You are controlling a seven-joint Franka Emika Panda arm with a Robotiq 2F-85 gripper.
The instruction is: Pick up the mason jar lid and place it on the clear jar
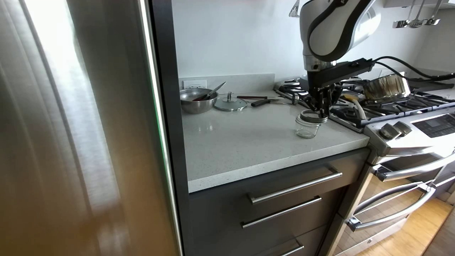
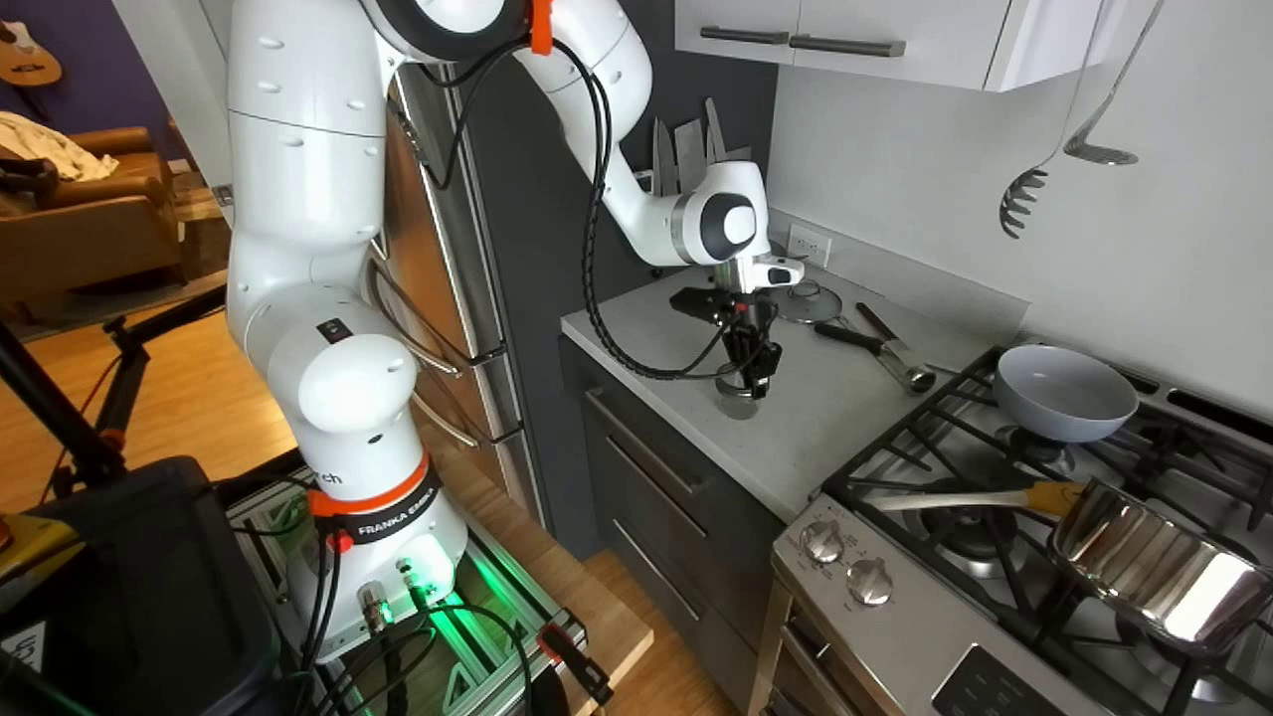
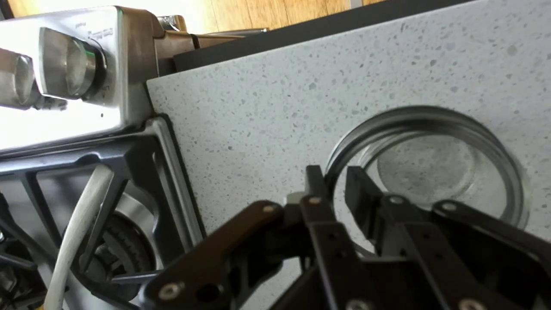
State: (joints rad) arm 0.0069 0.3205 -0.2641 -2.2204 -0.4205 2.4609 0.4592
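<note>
Gripper (image 3: 335,174) slightly parted at the mason jar lid (image 3: 424,117)

We see a narrow gap between its jaws, the rim passing through. The lid lies over the mouth of the clear jar (image 1: 307,131), on the countertop (image 1: 231,149) near the stove (image 2: 885,636).

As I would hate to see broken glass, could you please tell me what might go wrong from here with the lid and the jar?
In an exterior view the lid looks off-centre over the jar, so it might slide off. The gripper straddles the lid's rim with little room, so pulling away could snag it and tip the jar. The jar stands fairly near the front edge of the counter, so a knock might send it over.
</note>
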